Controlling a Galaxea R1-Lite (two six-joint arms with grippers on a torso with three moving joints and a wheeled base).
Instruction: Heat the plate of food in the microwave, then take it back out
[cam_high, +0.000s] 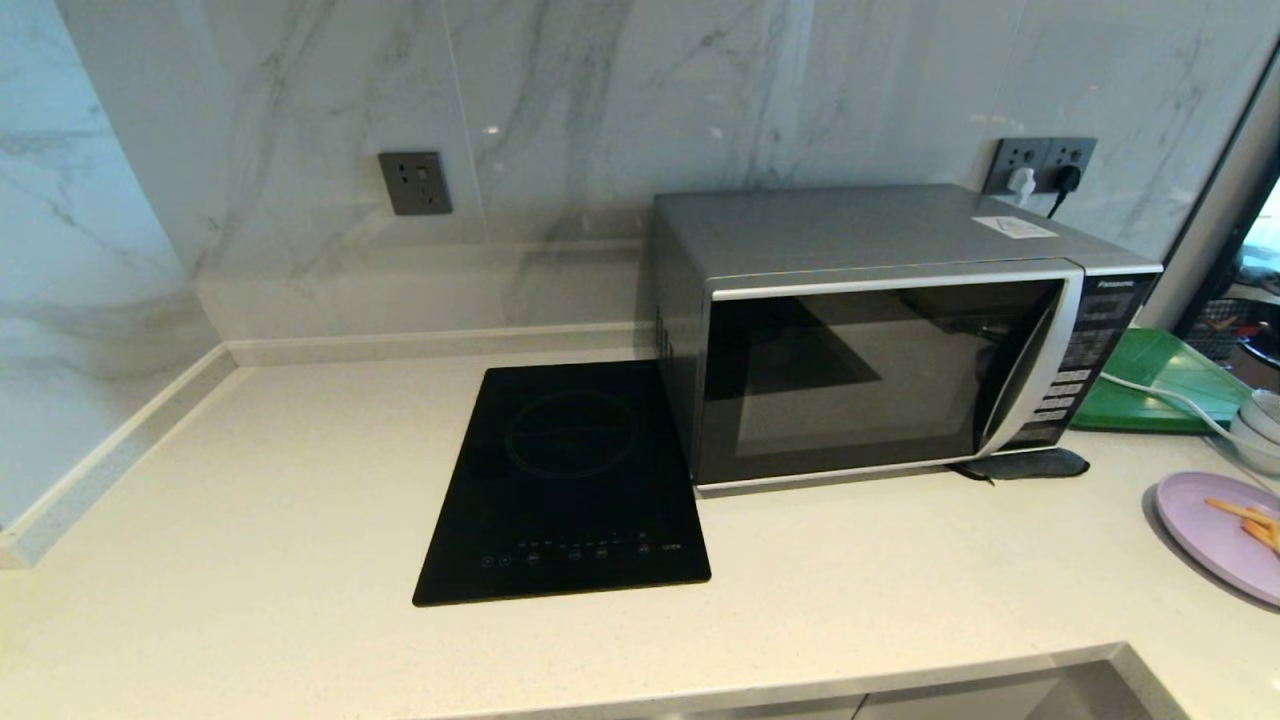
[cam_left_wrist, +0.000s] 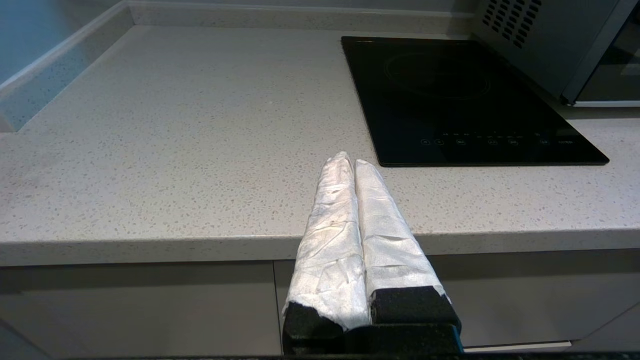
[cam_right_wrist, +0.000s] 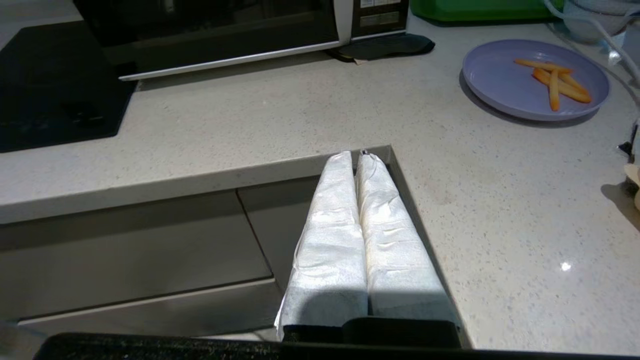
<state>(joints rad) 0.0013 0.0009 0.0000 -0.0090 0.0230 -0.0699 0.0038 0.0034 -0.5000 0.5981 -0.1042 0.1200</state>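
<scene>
The microwave (cam_high: 880, 360) sits to the right of the hob on the counter (cam_high: 300, 480), door closed. The plate (cam_high: 1215, 530) of fries lies on the counter to its right, near the edge, untouched and within the right arm's reach. Both the left gripper (cam_left_wrist: 349, 161) and the right gripper (cam_right_wrist: 356, 155) are clenched and empty, hanging off the counter's near edge, the left apparently parked clear of the work, the right moving.

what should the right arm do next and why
Probably reach the right tool toward the microwave handle to open it. The door is closed, the plate sits on the counter beside it, and both tools are shut and empty, the left tool parked by the hob.
</scene>
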